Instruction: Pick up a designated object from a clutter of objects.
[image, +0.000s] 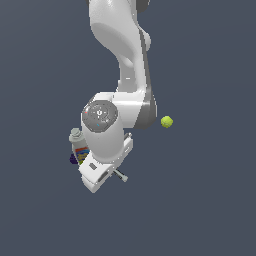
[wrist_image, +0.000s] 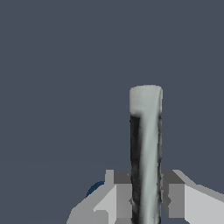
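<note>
The marker pen (wrist_image: 146, 153) stands between the fingers of the claw (wrist_image: 146, 197), which is clamped on its lower barrel; I judge a straight, steady lift best, since the slim, smooth cylinder could slip. Its white-grey barrel carries a dark stripe, and a blue ball (wrist_image: 94, 189) peeks from just behind one finger.

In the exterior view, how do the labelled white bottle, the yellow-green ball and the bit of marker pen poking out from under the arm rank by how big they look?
1. White bottle, though the arm hides part of it.
2. Yellow-green ball.
3. Marker pen: only a thin stub shows there, so its rank is unsure; the wrist view shows it longer, between the pincer's fingers.
</note>
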